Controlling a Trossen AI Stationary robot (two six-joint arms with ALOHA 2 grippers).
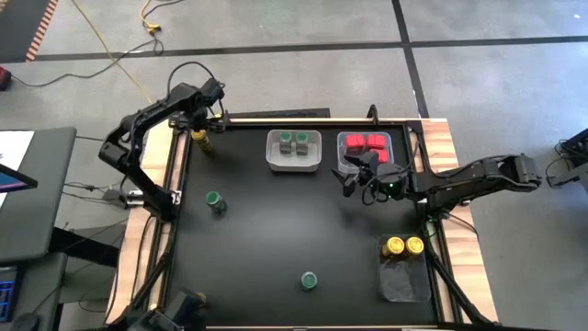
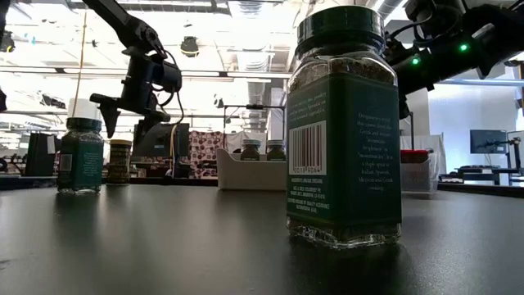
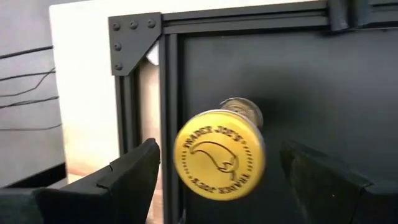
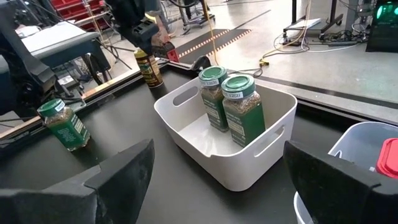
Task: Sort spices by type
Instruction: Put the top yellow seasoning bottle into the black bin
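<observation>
left gripper (image 1: 204,118) hangs over the yellow-lidded jar (image 1: 198,140) at the table's far left corner, seen from above, with the right gripper (image 1: 360,180) near the red-filled bin (image 1: 342,153). counted here: two green jars in the white bin (image 1: 294,164), two more loose on the table (image 1: 276,221), several red boxes (i cannot count them exactly), two yellow jars in the clear bin (image 1: 404,280) and one yellow jar still out.

from table height, a green jar (image 2: 344,123) stands close to the camera, another (image 2: 80,156) stands far off beside the yellow one (image 2: 119,161), and the left gripper (image 2: 127,115) hangs above them. the risk, i judge: that corner jar sits right by the table frame, so a descent slightly off could tip it or push it against the rail.

left wrist view: fingers (image 3: 134,174) spread wide on either side of the yellow lid (image 3: 220,163), not touching it. an uneven close could knock the jar over.

right wrist view: fingers (image 4: 124,171) spread and empty, facing the white bin (image 4: 205,155) with its two green jars (image 4: 242,109). a third green jar (image 4: 62,124) stands loose beyond.
</observation>
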